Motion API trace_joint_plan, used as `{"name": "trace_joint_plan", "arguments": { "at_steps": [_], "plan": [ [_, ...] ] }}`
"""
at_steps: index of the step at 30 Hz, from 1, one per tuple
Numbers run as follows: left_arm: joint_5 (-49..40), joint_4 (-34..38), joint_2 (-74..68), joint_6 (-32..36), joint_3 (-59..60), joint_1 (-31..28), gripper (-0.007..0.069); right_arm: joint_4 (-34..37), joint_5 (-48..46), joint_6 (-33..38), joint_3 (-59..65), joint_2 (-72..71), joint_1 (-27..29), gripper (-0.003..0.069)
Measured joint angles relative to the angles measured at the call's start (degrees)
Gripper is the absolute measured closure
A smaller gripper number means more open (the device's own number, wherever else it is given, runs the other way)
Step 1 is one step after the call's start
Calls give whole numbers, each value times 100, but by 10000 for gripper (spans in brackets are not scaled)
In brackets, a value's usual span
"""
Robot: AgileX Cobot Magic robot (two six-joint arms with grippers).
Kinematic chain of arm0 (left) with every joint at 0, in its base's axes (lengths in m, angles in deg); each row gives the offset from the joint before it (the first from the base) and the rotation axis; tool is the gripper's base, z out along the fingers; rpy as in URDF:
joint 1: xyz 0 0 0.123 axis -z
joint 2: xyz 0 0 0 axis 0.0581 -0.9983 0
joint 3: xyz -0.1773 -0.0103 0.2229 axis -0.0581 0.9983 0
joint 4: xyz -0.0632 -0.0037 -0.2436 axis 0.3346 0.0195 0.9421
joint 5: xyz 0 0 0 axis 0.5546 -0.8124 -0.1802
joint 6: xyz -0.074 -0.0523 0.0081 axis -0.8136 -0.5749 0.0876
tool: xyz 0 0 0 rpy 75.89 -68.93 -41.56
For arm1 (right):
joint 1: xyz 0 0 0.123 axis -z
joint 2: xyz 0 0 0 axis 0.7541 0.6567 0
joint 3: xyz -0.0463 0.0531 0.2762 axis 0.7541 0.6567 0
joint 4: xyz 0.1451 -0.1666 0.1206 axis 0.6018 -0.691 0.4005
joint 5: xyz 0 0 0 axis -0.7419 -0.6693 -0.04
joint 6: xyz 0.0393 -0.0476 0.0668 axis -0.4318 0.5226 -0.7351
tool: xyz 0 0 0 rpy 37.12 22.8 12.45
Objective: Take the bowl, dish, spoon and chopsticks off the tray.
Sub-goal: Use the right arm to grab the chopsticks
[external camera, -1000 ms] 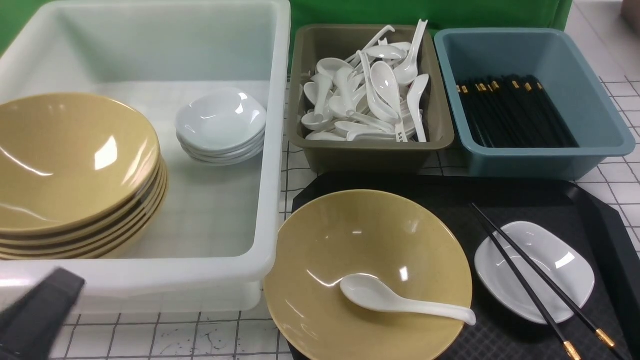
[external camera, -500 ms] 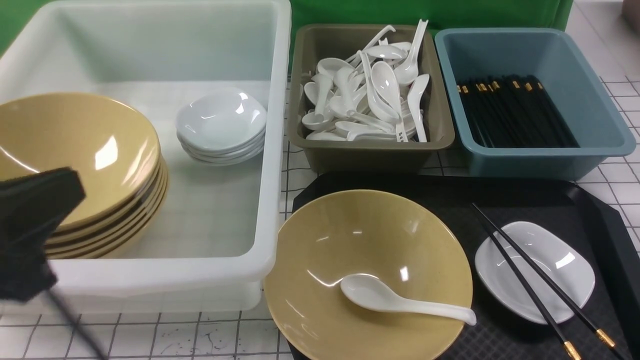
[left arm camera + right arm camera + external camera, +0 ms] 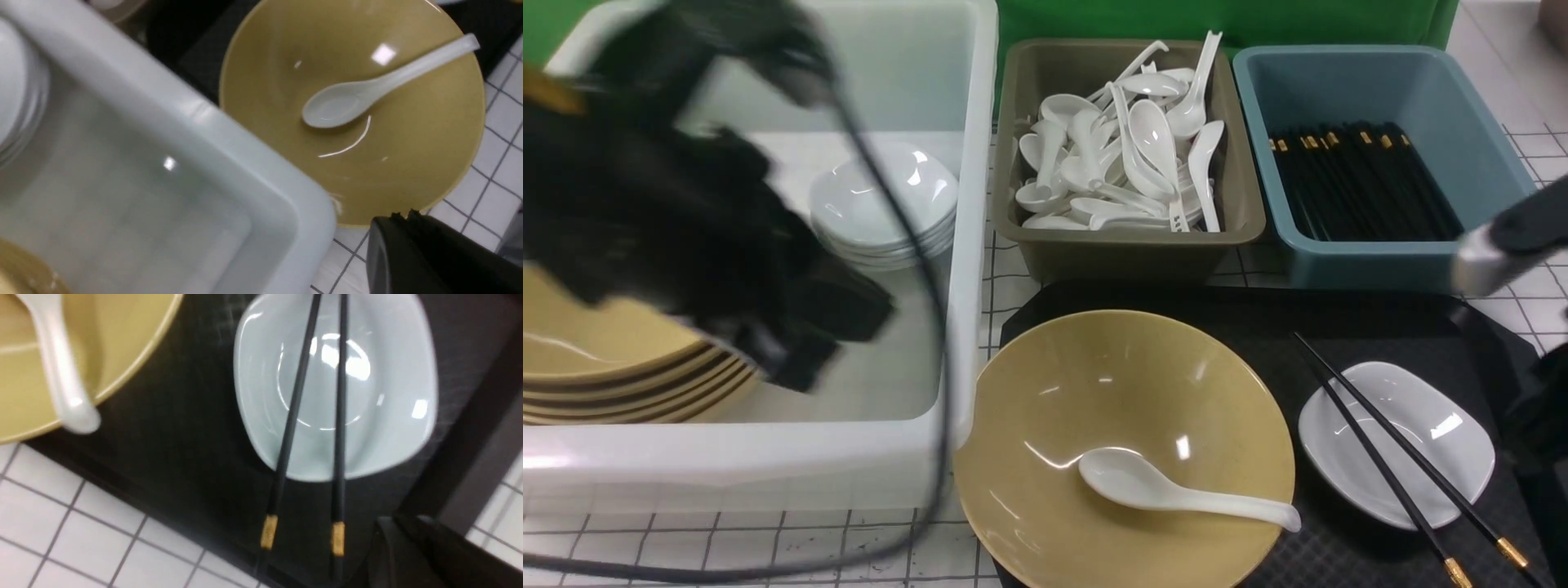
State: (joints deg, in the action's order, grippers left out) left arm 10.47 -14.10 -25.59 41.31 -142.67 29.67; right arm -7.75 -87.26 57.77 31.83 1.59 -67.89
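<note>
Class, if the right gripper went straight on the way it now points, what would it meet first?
Ahead of the right gripper, probably the chopsticks, lying across the dish; depth is unclear.

tub (image 3: 976, 245): white, left of frame
bowl stack (image 3: 605, 376): mustard, in tub, lower left
dish stack (image 3: 907, 196): white, in tub
olive bin (image 3: 1127, 245): top centre, spoon heap (image 3: 1127, 155)
blue bin (image 3: 1380, 261): upper right, chopstick bundle (image 3: 1364, 180)
surface (image 3: 768, 543): white, gridded

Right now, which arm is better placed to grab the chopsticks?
Right. The right arm is at the tray's right edge, its wrist camera directly over the chopsticks lying across the dish. The left arm is over the white tub, beyond the bowl.
</note>
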Motion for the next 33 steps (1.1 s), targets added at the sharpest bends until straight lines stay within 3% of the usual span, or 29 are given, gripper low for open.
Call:
{"name": "trace_joint_plan", "arguments": {
  "at_steps": [2,4,5,10,15,24,28,33],
  "plan": [
    [12,-169,-270,-38,-148,518,637,0,225,-11,0,348,0,467],
    [98,-287,-546,-90,-204,990,637,0,531,-57,0,719,0,345],
    [99,-293,-567,-95,-211,1022,637,0,558,-67,0,750,0,335],
    [138,-344,-994,-106,-211,1417,637,0,1060,-167,-5,1452,0,131],
    [151,-377,-1240,-111,-211,1418,637,0,1361,-171,-5,2031,0,81],
    [196,-507,-1343,-111,-211,1418,637,0,1502,-171,-16,2453,0,111],
    [272,-522,-1343,-111,-211,1418,637,0,1507,-171,-35,2466,0,237],
    [349,-522,-1343,-111,-211,1418,637,0,1475,-171,-42,2466,0,484]
  ]
}}
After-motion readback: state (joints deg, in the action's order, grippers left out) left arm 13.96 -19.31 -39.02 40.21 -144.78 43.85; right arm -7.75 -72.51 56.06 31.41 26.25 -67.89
